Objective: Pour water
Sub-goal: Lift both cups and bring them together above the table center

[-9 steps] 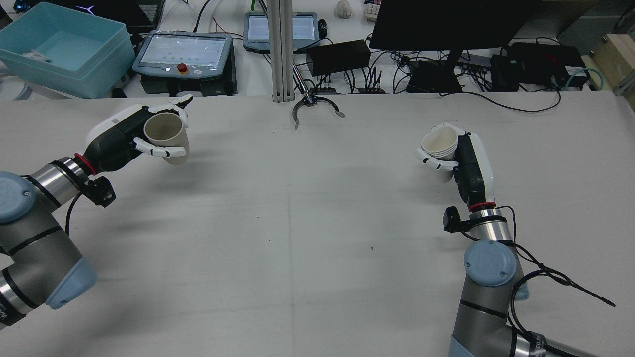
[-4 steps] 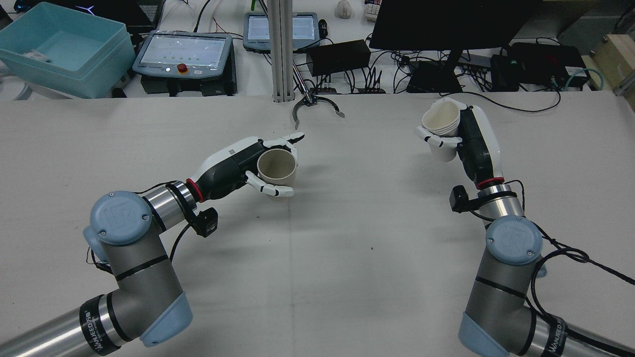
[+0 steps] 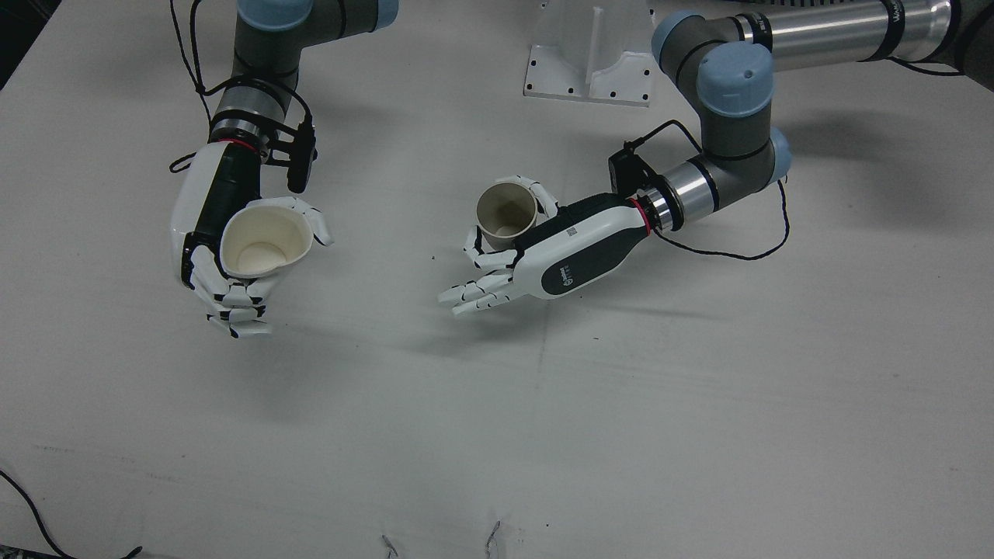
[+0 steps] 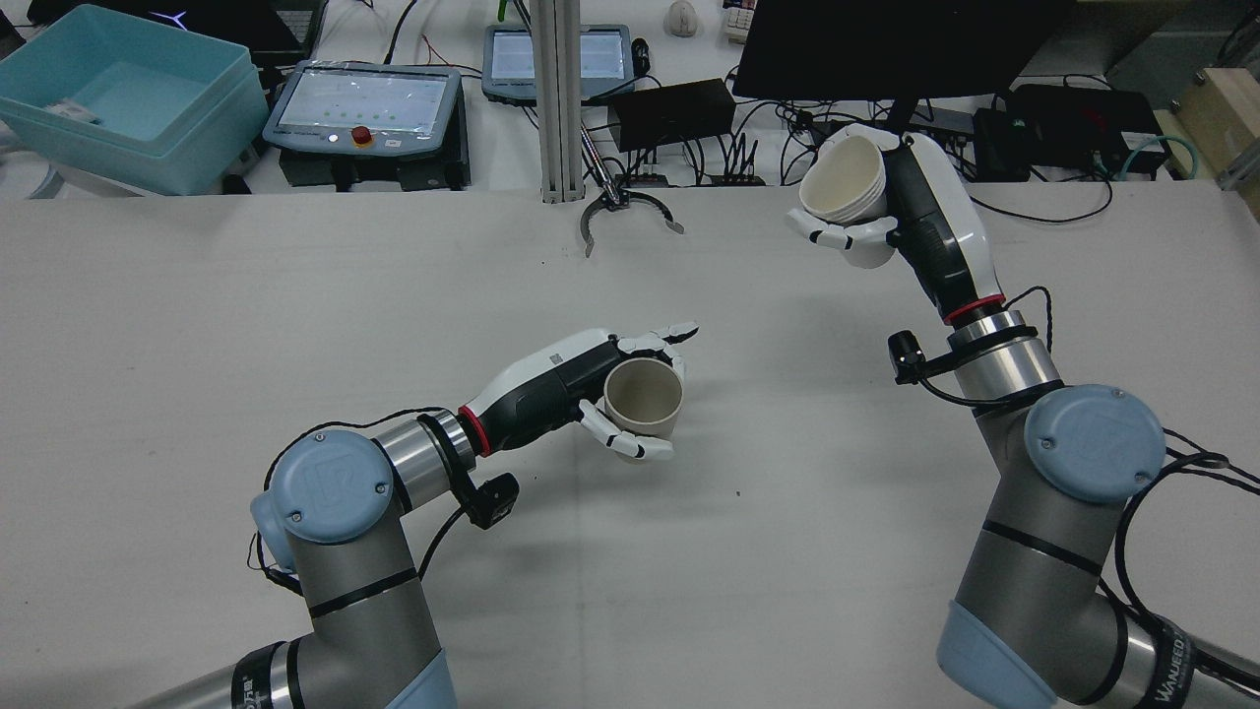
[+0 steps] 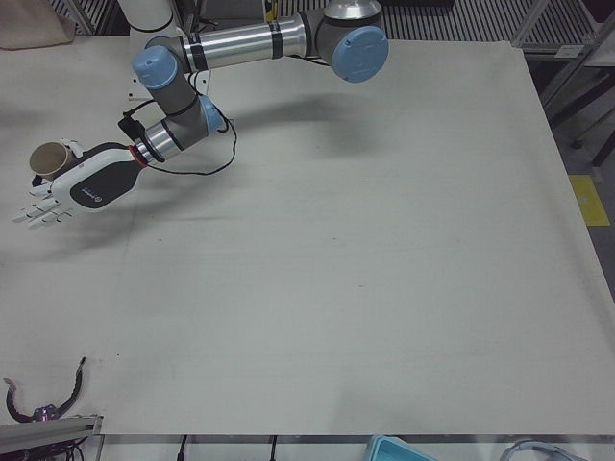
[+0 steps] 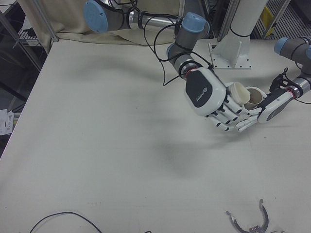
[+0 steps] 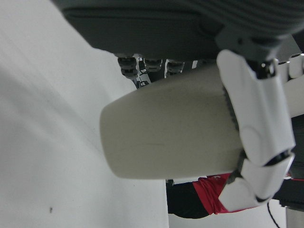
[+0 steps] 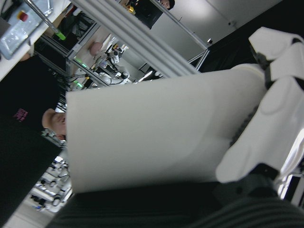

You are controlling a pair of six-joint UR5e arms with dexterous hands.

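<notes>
My left hand [image 4: 571,389] is shut on a tan paper cup [image 4: 645,396] near the middle of the table, thumb and some fingers around it, other fingers stretched out. The tan cup [image 3: 506,213] stands upright with its mouth up, low over the table; whether it touches the surface I cannot tell. My right hand [image 4: 925,226] holds a white paper cup [image 4: 845,182] high over the far right of the table, tilted a little toward the centre. From the front, the white cup [image 3: 264,241] sits in the right hand [image 3: 225,233], well apart from the left hand [image 3: 559,248].
A black claw-shaped part [image 4: 630,212] lies at the table's far edge by the metal post. Beyond that edge are a teal bin [image 4: 128,94], two control pendants, a monitor and cables. The white pedestal [image 3: 590,54] stands between the arms.
My left hand has carried the tan cup from the far left to the middle of the table. My right hand has lifted the white cup higher and farther back, tilting it inward.
</notes>
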